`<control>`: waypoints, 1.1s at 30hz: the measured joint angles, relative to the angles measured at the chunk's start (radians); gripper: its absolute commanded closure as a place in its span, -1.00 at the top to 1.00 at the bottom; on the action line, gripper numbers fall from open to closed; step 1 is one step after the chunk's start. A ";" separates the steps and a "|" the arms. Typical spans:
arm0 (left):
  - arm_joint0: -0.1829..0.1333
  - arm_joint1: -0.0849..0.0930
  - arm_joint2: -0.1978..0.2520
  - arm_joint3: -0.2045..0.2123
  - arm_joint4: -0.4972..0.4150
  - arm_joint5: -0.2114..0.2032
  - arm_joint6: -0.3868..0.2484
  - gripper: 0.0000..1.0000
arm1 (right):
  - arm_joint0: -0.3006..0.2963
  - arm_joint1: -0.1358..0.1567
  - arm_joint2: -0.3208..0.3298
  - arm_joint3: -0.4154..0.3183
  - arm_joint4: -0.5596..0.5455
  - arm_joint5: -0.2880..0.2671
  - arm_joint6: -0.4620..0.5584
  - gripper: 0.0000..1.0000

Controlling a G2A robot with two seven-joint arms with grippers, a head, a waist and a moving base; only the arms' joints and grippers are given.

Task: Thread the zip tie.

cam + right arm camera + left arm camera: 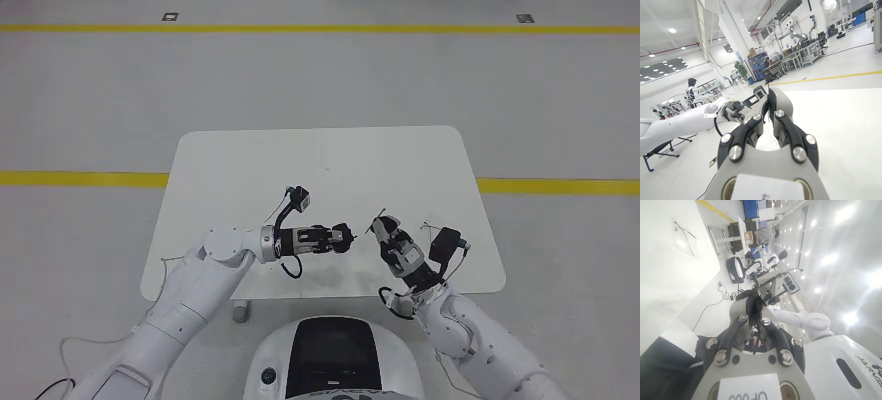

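The top view looks down on the table (pixel 400 160) from above both arms. The wrist views sit close behind the left gripper (pixel 753 298) and right gripper (pixel 769 94), facing along them out into the lab

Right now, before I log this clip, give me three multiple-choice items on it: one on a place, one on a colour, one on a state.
1. Where is the right gripper?
A. Over the rounded white table, near its front edge
B. Beyond the table's far edge
C. Below the tabletop

2. What colour is the thin plastic zip tie in its fingers?
A. Yellow
B. Black
C. Red

3. How are those fingers?
A. Wide open
B. Half open, holding nothing
C. Shut on the zip tie

Answers: 1 A, the top view places it there. 2 B, the strip pokes out dark. 3 C, the pads meet around it.
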 measured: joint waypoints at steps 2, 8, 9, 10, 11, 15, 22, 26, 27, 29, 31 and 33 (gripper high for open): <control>0.000 0.000 0.000 0.000 0.000 0.000 0.000 -1.00 | 0.009 -0.002 -0.012 0.006 0.003 0.000 -0.003 -1.00; 0.000 0.000 0.000 0.000 0.000 0.000 0.000 -1.00 | 0.018 -0.002 -0.024 0.012 0.007 0.000 -0.004 -1.00; 0.000 0.000 0.000 0.000 0.000 0.000 0.000 -1.00 | 0.018 -0.002 -0.024 0.012 0.007 0.000 -0.004 -1.00; 0.000 0.000 0.000 0.000 0.000 0.000 0.000 -1.00 | 0.018 -0.002 -0.023 0.012 0.007 0.000 -0.004 -1.00; 0.000 0.000 0.000 0.000 0.000 0.000 0.000 -1.00 | 0.017 -0.002 -0.023 0.012 0.007 0.000 -0.004 -1.00; 0.000 0.000 0.000 0.000 0.000 0.000 0.000 -1.00 | 0.018 -0.006 -0.020 0.005 -0.006 0.016 0.013 -1.00; 0.000 0.000 0.000 0.000 0.000 0.000 0.000 -1.00 | 0.015 -0.017 -0.014 0.010 -0.028 0.015 0.015 -1.00; 0.000 0.000 0.000 0.000 0.000 0.000 0.000 -1.00 | 0.012 -0.023 -0.010 0.012 -0.035 0.010 0.016 -1.00; 0.000 0.000 0.000 0.000 0.000 0.000 0.000 -1.00 | 0.012 -0.024 -0.008 0.012 -0.037 0.008 0.015 -1.00; 0.000 0.000 0.000 0.000 0.000 0.000 0.000 -1.00 | 0.010 -0.026 -0.005 0.012 -0.043 0.003 0.014 -1.00; 0.000 0.000 0.000 0.000 0.000 0.000 0.000 -1.00 | 0.008 -0.029 -0.004 0.011 -0.050 0.000 0.015 -1.00; 0.000 0.000 0.000 0.000 0.000 0.000 0.000 -1.00 | 0.006 -0.030 -0.003 0.008 -0.055 0.000 0.017 -1.00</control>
